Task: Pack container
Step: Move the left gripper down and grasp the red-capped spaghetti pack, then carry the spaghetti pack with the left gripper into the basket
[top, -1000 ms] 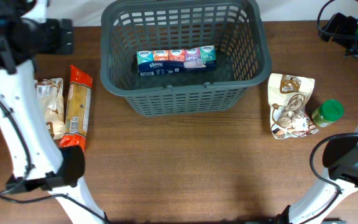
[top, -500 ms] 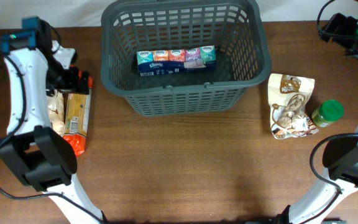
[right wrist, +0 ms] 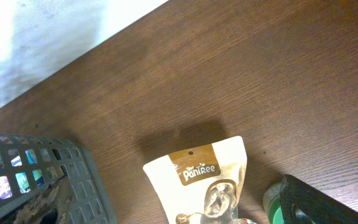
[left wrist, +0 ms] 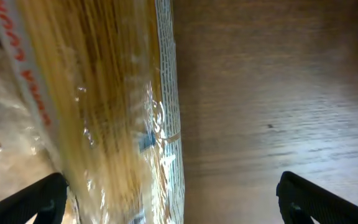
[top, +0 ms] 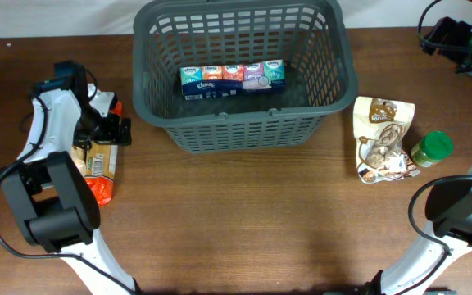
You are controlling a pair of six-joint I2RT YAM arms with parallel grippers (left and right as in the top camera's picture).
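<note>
Brown wooden tabletop is filling the overhead view, with the container sitting at upper centre of the frame. Packing is looking barely begun: only one multipack of tissues is lying inside, against the far wall. Four items are lying out on the table. A spaghetti packet and a pale bag just beside it are lying at the left of the frame. A brown-and-white pouch and a green-lidded jar are lying close together at the right.

Seen from overhead, the left gripper is reaching down over the upper end of the spaghetti packet, near the container's left wall. In the left wrist view its jaws are standing wide apart, with the packet running between them, closer to the jaw at the frame's lower left; whether either jaw is touching it cannot be told. A grasp here is likely the step in hand.

At the upper right corner the right gripper is hanging well apart from everything. Its jaws are also spread and holding nothing, with the pouch in view below them.
</note>
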